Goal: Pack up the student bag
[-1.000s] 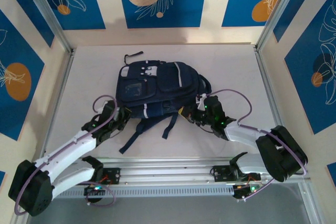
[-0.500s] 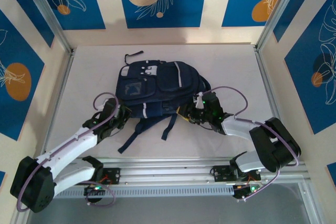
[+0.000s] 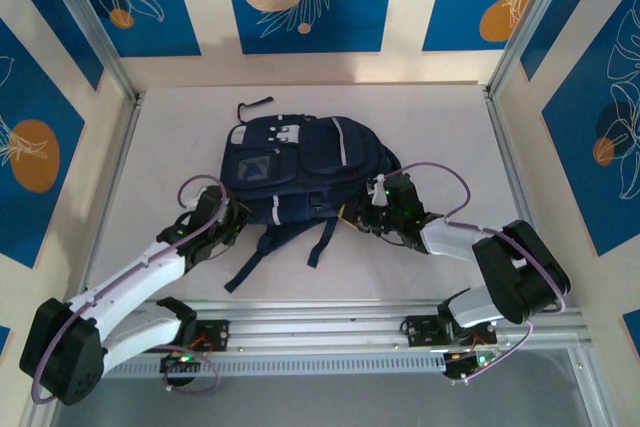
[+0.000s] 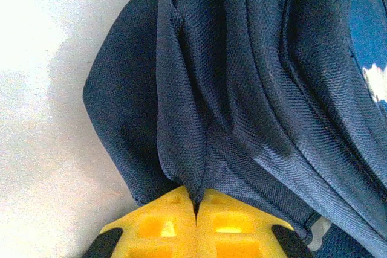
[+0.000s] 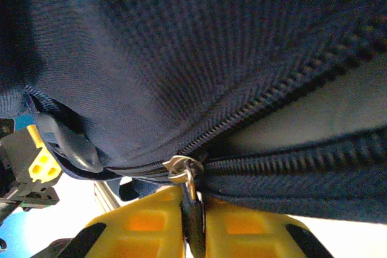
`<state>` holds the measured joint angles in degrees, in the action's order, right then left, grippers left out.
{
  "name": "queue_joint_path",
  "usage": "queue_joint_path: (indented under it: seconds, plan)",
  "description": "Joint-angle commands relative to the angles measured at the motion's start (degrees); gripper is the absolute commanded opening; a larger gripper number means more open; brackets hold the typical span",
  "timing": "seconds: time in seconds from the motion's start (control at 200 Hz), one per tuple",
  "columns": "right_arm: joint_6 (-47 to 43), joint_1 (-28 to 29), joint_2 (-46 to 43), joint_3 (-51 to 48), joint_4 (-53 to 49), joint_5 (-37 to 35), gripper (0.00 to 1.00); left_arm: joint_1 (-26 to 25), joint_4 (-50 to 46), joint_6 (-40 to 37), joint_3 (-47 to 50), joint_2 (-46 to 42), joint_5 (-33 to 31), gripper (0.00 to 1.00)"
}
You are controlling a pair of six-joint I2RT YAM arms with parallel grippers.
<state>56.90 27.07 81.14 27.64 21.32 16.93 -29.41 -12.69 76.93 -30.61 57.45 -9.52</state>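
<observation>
Left fingers (image 3: 232, 220) and right fingers (image 3: 364, 217) both sit at the near edge of the student bag (image 3: 300, 162) in the overhead view. It lies flat in the middle of the desk (image 3: 450, 127), front patch up, shoulder straps (image 3: 322, 235) trailing towards my bases. From up there I cannot tell what either pair grips.

My left wrist camera settles one. Those fingers (image 4: 175, 225) are pressed together on a fold of navy cloth at the bag's corner, with bare desk to the side.

My right wrist camera settles the other. Those fingers (image 5: 145, 228) are pinched on the zip pull (image 5: 193, 209), just below the metal slider (image 5: 180, 167), and the teeth to one side of it have parted.

I judge packing nearly done. The zip is only partly open, so only closing it the rest of the way remains.
</observation>
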Motion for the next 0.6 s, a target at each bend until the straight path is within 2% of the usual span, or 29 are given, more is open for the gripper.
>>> queue_joint_path:
  seconds: [0.0,0.095,0.285,0.42,0.595]
  plan:
    - [-3.04,-0.95,-2.69,-0.31,-2.24,-1.76,0.08,1.19,-2.15,-2.55,-1.99,-1.59,-4.22,0.0]
    - [-8.0,-1.57,-5.17,0.52,-7.7,-2.67,0.03,1.41,-3.14,-3.67,-2.51,-1.56,-4.69,0.0]
    - [-23.68,-2.03,-5.87,9.09,-29.61,-8.38,0.0,2.03,-3.84,-5.07,-3.37,0.32,-4.63,0.0]
    - [-24.93,-2.02,-4.55,12.26,-37.44,-14.19,0.0,2.47,-4.83,-6.22,-4.51,1.16,-5.23,0.0]
    - [-25.09,-1.15,-8.33,12.54,-42.13,-27.42,0.0,3.55,-6.45,-8.26,-6.5,2.6,-4.93,0.0]
